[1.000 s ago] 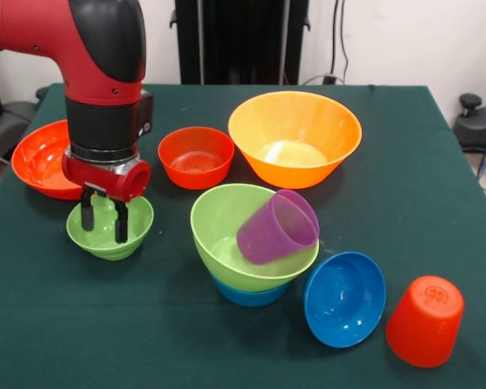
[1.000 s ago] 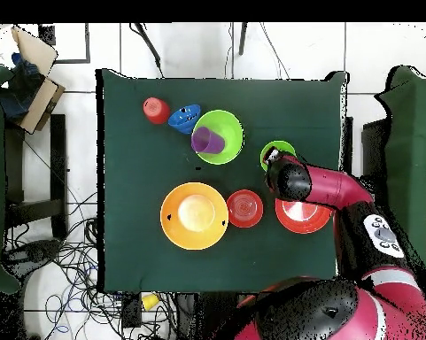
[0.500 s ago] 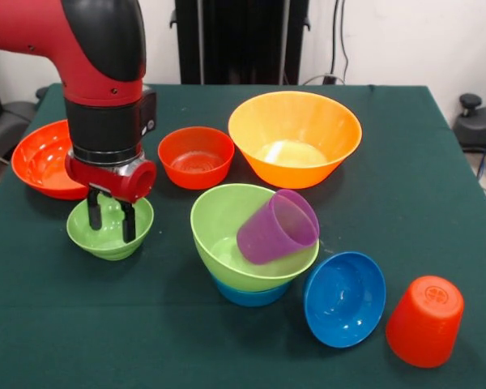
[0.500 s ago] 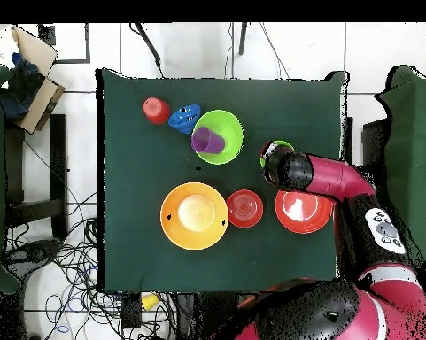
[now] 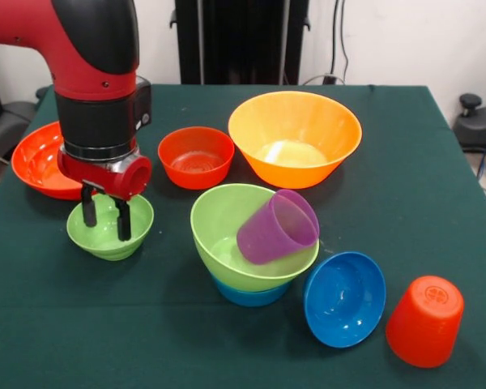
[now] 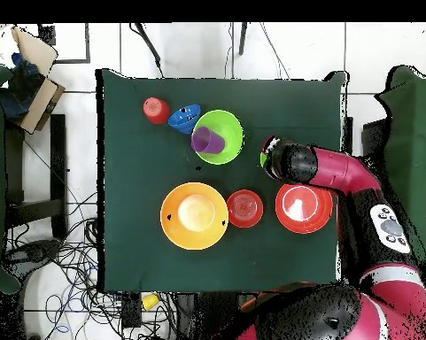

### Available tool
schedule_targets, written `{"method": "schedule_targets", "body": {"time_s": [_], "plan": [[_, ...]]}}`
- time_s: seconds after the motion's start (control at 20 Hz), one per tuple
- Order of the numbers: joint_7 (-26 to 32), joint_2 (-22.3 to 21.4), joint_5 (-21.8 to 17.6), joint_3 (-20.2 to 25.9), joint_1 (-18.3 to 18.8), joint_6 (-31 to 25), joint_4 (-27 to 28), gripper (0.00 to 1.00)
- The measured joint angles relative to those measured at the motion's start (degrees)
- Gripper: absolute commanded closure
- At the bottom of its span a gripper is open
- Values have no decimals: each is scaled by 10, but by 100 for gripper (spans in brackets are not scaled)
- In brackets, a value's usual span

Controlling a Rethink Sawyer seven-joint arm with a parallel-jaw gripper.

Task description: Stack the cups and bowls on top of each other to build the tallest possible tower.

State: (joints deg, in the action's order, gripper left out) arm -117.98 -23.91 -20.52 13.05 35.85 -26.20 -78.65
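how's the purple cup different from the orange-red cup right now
The purple cup lies tilted on its side inside the large green bowl, its open mouth facing up and to the right; the orange-red cup stands upside down on the table, base on top. The purple one is part of the stack over the light blue bowl; the orange-red one sits alone near the dark blue bowl. Both are small tapered plastic cups.

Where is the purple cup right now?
In the front view, the purple cup lies tilted inside the large green bowl at mid-table, beside the dark blue bowl.
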Motion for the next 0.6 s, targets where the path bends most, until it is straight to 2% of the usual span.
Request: {"method": "schedule_targets", "body": {"time_s": [0.6], "plan": [[0,-8,19,1,-8,-2,18,0]]}}
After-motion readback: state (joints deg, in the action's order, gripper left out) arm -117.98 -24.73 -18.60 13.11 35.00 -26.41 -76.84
